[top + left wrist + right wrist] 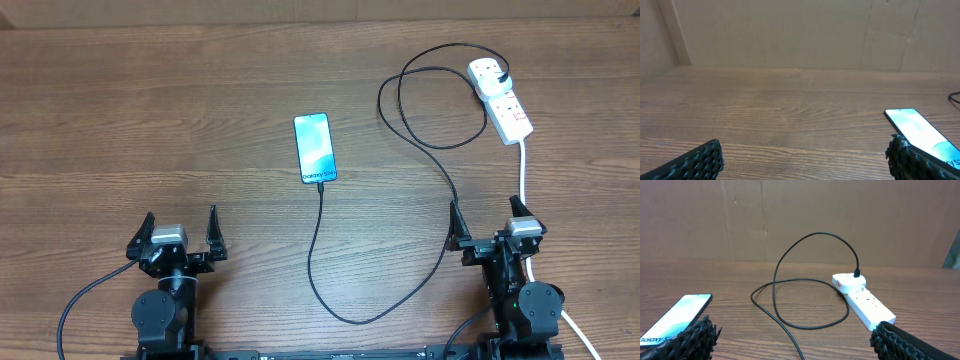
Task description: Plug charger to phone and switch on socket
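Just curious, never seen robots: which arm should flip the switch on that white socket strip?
Probably the right gripper: the socket lies straight ahead of it, while the left gripper sits far off on the phone's other side.

Phone (314,148) scrn blue-teal; charger (825,233) blk; socket (503,97) white (red marks); table (150,120) brown wood grain.

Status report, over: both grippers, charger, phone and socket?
Left gripper and right gripper open, empty. Thin black charger cable runs from white extension strip to lower edge of blue-screen smartphone. Switch state unreadable. Cable slack lies before right gripper.
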